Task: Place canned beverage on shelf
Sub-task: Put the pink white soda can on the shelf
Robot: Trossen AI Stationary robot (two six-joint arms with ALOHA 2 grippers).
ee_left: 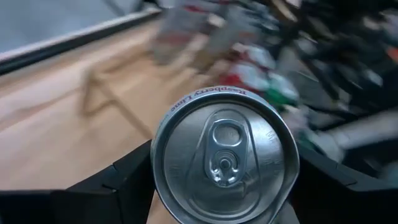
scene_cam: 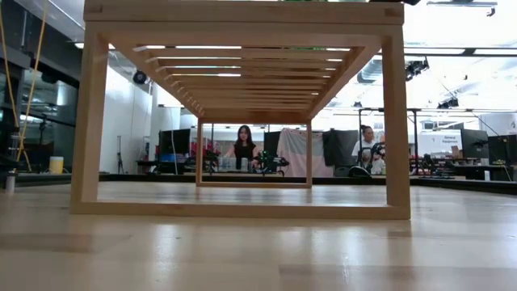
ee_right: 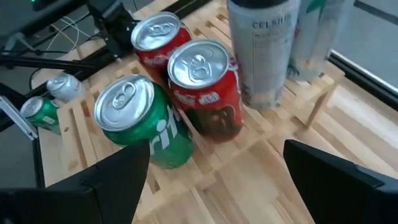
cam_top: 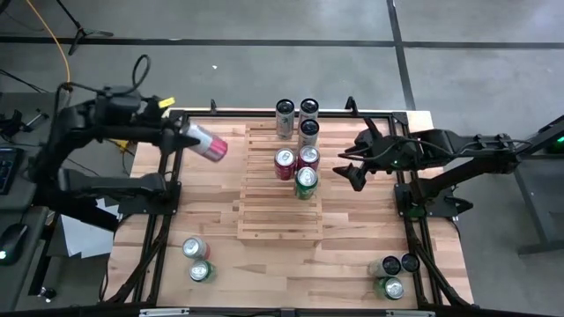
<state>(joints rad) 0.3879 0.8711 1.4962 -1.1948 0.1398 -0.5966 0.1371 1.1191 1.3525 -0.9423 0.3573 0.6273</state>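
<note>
A pink and silver can (cam_top: 206, 143) hangs in the air over the table's far left, with my left gripper (cam_top: 187, 136) shut on it. In the left wrist view its silver top (ee_left: 225, 155) fills the space between the two dark fingers. The pale slatted shelf (cam_top: 264, 207) stands mid-table and carries several cans (cam_top: 300, 145) on its far half. My right gripper (cam_top: 350, 173) hovers open at the shelf's right side, beside a green can (ee_right: 146, 124) and a red can (ee_right: 208, 87), with nothing between its fingers. My left gripper pinches the can's wall near its top end (ee_left: 163, 163) between its two fingers (ee_left: 127, 177), one on each opposite side. The can lies along the fingers, top toward the wrist, bottom slanting down toward the shelf. It is lifted clear of the table.
Two cans (cam_top: 197, 259) stand at the near left of the tabletop, and three more (cam_top: 394, 273) at the near right. A black frame (cam_top: 163, 211) runs along both sides. The low view shows the shelf's legs (scene_cam: 87, 121) and open room under it.
</note>
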